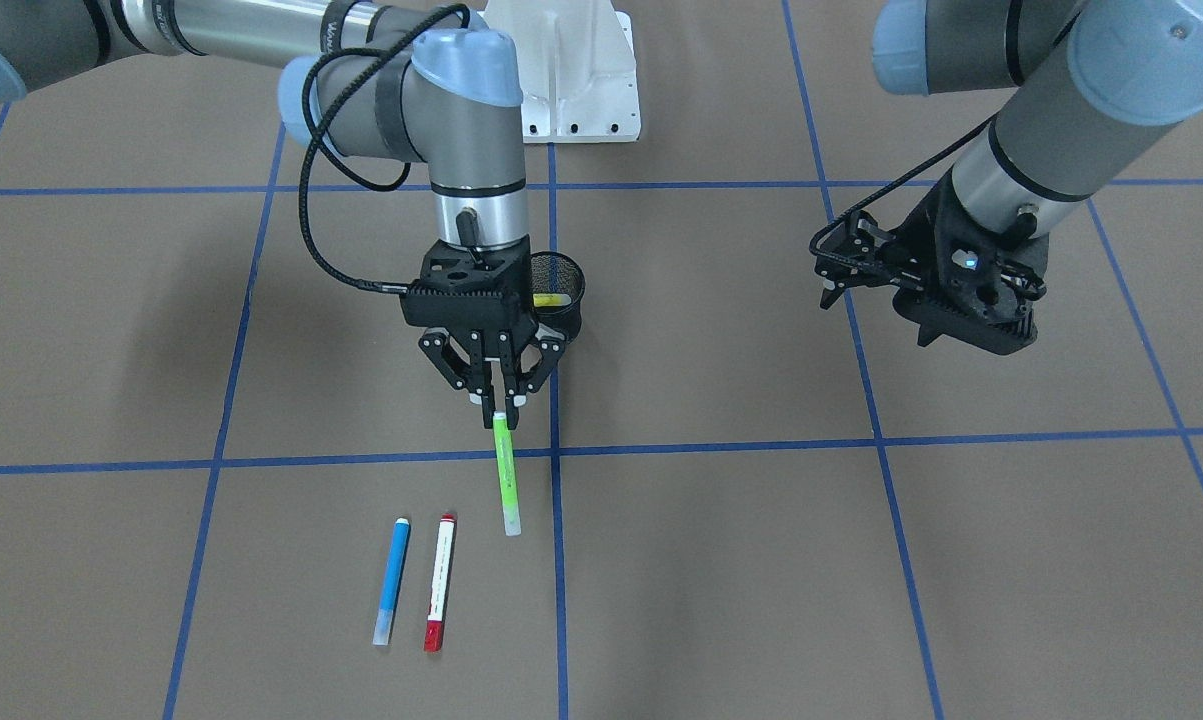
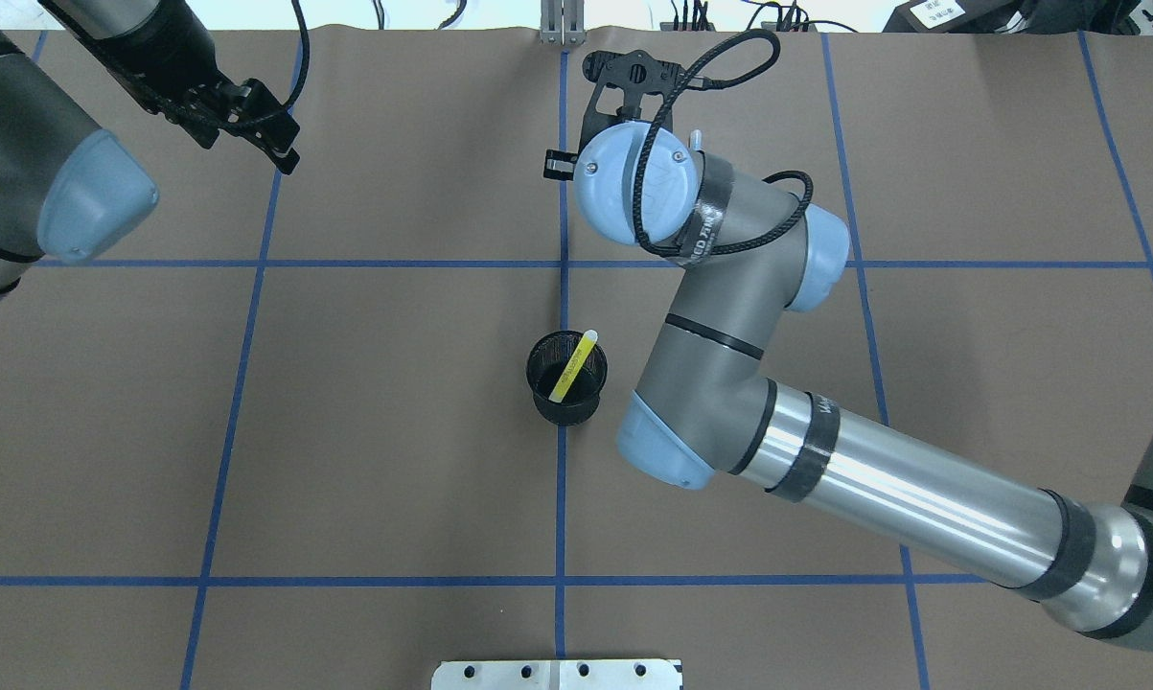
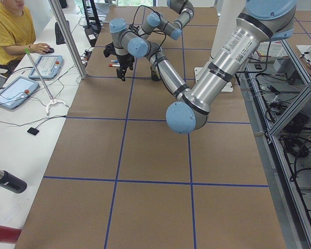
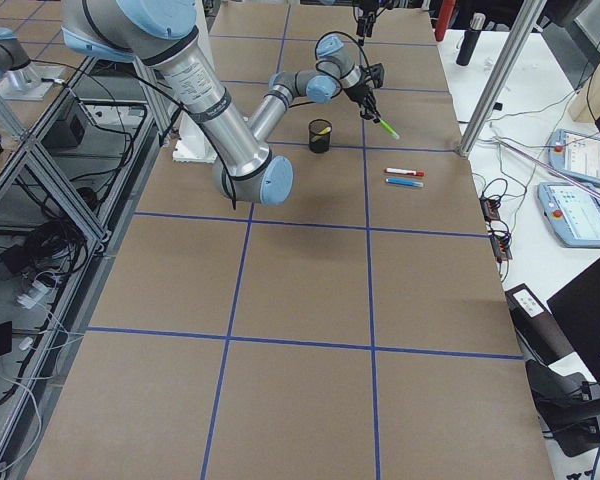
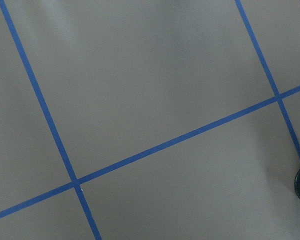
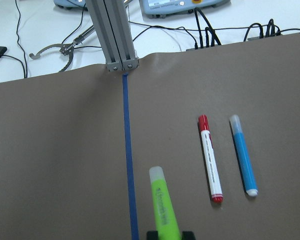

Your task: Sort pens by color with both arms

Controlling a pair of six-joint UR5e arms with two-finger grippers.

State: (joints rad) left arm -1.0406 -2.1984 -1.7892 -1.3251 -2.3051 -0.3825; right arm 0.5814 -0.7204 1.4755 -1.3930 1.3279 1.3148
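My right gripper [image 1: 499,403] is shut on one end of the green pen [image 1: 506,475], which slants down and away from it toward the table; the same green pen [image 6: 162,205] fills the bottom of the right wrist view. Beside it on the brown table lie the white pen with red cap [image 1: 440,582] and the blue pen [image 1: 392,580], side by side. The yellow pen [image 2: 572,367] leans inside the black mesh cup [image 2: 565,383], just behind the right gripper. My left gripper [image 1: 827,275] hovers far off to the side, open and holding nothing.
Blue tape lines [image 1: 551,450] divide the table into squares. The white metal base [image 1: 571,80] stands at the robot's edge. An aluminium post [image 6: 112,35] rises at the far edge, with tablets and cables beyond. A person [image 3: 10,31] sits at the side desk.
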